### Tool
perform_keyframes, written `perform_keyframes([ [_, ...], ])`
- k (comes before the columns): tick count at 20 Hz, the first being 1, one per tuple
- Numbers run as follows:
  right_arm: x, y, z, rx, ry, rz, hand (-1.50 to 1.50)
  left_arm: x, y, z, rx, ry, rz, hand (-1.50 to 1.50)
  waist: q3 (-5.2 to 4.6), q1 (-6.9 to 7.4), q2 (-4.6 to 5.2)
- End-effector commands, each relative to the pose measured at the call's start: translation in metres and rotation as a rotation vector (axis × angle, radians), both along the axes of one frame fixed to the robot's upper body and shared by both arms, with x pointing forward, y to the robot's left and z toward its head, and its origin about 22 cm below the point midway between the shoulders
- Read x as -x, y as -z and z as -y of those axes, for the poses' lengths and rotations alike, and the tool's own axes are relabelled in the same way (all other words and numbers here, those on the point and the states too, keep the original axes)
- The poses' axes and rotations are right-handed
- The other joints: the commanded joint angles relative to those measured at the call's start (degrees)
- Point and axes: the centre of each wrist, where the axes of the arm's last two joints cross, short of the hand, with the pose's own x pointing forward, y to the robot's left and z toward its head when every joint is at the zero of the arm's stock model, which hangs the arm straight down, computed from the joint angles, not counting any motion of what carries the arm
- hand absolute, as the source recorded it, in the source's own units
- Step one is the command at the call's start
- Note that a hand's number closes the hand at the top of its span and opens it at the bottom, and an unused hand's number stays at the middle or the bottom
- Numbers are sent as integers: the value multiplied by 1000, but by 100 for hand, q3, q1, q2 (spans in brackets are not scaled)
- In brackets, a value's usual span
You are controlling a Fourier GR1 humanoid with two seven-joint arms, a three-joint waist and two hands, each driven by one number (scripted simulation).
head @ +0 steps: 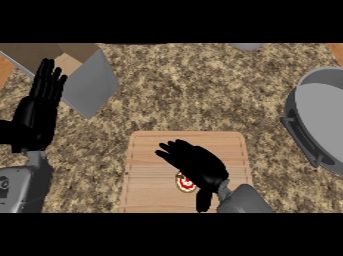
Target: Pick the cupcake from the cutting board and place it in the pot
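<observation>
Counter [203,90]: speckled brown-and-tan stone top, filling most of the head view; strips of wood surface show at the upper left and upper right corners.

Board [148,192]: pale wood, upright rectangle with rounded corners, at lower centre of the counter, its near end cut off by the lower edge of the view.

Cupcake [184,183]: on the board, near its middle. Only a small part shows, white with red marks; the rest lies under the right hand.

Pot [336,120]: grey, large and round, at the right edge, partly out of view. Dark handle on its left wall, facing the board. Well apart from the cupcake.

Box [93,82]: grey walls, tan inside, open top, at upper left on the counter.

Right hand [196,165]: black, on a grey forearm coming in from the lower edge. Sits over the board, directly above the cupcake. Fingers straight to slightly bent, spread, pointing up and left; thumb points down towards the near edge. Not closed round the cupcake; contact cannot be told.

Left hand [39,107]: black, at the left edge beside the box. Fingers straight, pointing up, close together; holds nothing.
</observation>
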Motion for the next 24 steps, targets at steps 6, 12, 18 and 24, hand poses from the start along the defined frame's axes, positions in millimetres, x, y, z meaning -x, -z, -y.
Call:
perform_keyframes([
  [6,5,18,-23,-28,-179,89,150,3,-13,-1,-12,21,9,0,6,23,4],
  [12,10,30,-23,-17,-167,125,150,10,-4,-15,-10,-11,9,0,5,17,4],
  [18,25,1,-6,-50,-59,299,150,10,-6,-12,-15,-11,8,0,4,-21,-11],
  [24,-51,-40,20,20,568,293,150,-4,-9,-4,2,1,10,0,-8,27,93],
])
